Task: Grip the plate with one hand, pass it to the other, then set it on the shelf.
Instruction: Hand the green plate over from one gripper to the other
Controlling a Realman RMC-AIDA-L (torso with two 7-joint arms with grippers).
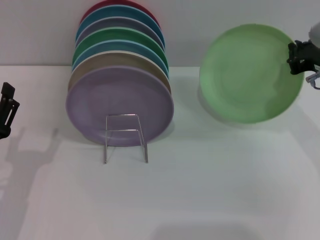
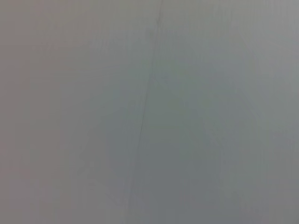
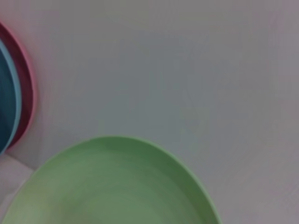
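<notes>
The light green plate hangs tilted above the table at the right of the head view, face toward me. My right gripper is shut on its right rim, black fingers clamped over the edge. The right wrist view shows the same plate close up, with none of that gripper's own fingers in the picture. The wire shelf stands left of centre, its front loop bare. My left gripper waits at the far left edge, well above the table, well away from the plate. Only a plain grey surface fills the left wrist view.
A row of upright plates fills the shelf behind the loop, with a lilac plate in front, then tan, blue, dark green and red ones. The red and blue plates also show in the right wrist view. White table spreads in front.
</notes>
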